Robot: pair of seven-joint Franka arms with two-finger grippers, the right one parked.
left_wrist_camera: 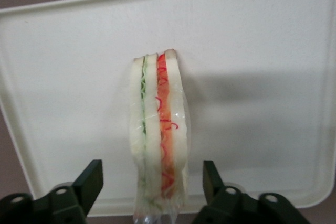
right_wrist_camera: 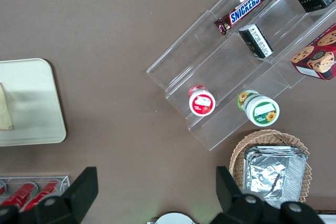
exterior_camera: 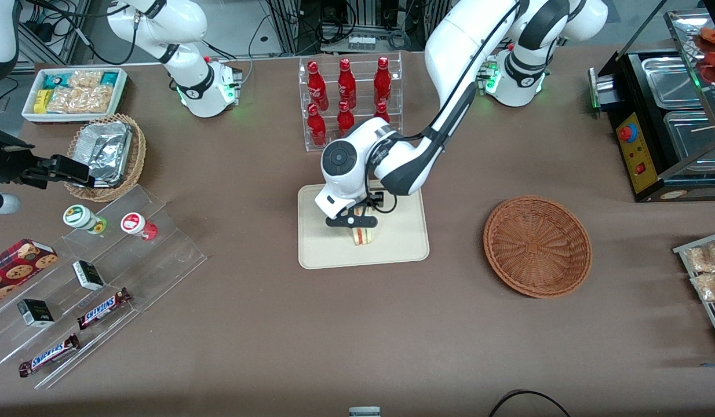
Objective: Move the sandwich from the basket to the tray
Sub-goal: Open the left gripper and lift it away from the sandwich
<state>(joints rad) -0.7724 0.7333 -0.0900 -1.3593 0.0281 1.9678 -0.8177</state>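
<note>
Two Snickers bars (exterior_camera: 73, 330) are seen nearest the front camera, on a clear stepped stand (exterior_camera: 102, 278) toward the parked arm's end of the table, with two small dark boxes (exterior_camera: 88, 274) and two round-lidded cups (exterior_camera: 82, 218) on the same stand. One cream tray (exterior_camera: 404, 243) is laid mid-table, and one sandwich (exterior_camera: 363, 234) is stood on it, directly under the gripper (exterior_camera: 357, 222). One reddish-brown basket (exterior_camera: 537, 246) is set beside the tray, toward the working arm's end, with nothing seen in it. Six red bottles (exterior_camera: 346, 92) are counted in a clear rack, farther from the camera than the tray.

From the left wrist, the sandwich (left_wrist_camera: 159, 129) is shown upright on the tray (left_wrist_camera: 262, 51), its red and green layers on edge. The gripper (left_wrist_camera: 152, 187) is spread apart, one finger (left_wrist_camera: 89, 182) on each side of the sandwich, neither touching it.

From the right wrist, a corner of the tray (right_wrist_camera: 31, 103) is shown with the sandwich's bread edge (right_wrist_camera: 5, 111), and one tan wicker basket (right_wrist_camera: 270, 169) with one foil container is seen beside the stand.
</note>
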